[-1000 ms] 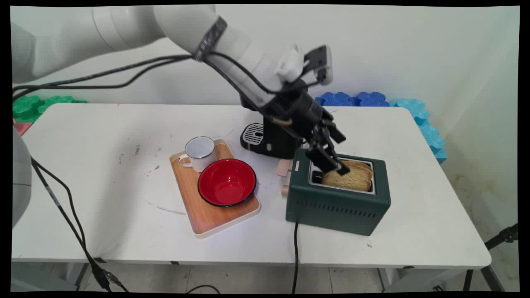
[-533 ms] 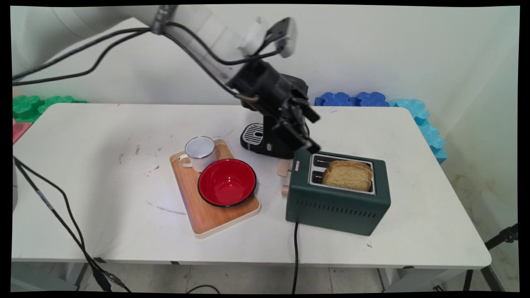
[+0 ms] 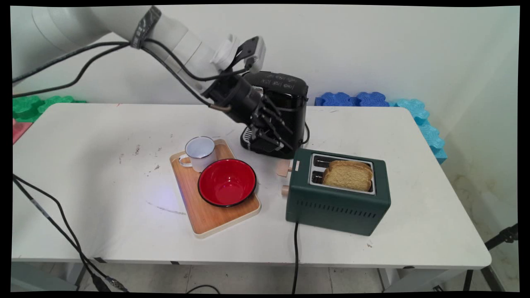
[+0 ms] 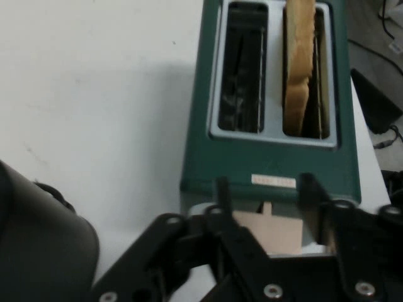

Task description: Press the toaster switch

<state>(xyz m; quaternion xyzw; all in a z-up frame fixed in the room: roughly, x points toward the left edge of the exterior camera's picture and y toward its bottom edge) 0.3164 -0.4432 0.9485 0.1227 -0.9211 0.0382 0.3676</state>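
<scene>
Pulling back from the toaster [image 3: 337, 191], the gripper [image 3: 276, 142] now hangs to the upper left of it in the main view, in front of the black coffee machine [image 3: 276, 116]; a second ago its fingers were down at the toaster's slots, beside the bread. It holds nothing, and the two fingers stand apart with a clear gap in the hand view, gripper [image 4: 267, 195]. Toast [image 3: 348, 174] sits where it was, unmoved across the frames.

Toaster: dark green box near the table's [image 3: 103, 207] right-front area, long axis running left-right in the main view and slightly skewed, lever end facing left toward the tray [image 3: 207, 219]. Two pale wooden knobs stick out on that left end. Black cord drops from its front face over the table edge. Two parallel slots on top with a silver surround; in the hand view, toaster [image 4: 271, 163], the left slot is empty and the right one holds the toast [image 4: 297, 69], standing on edge and poking above the rim. In the main view it may be two slices, hard to tell.

Wooden tray left of the toaster carries a red bowl [image 3: 227, 182] and a white mug [image 3: 200, 152], touching or nearly so.
</scene>
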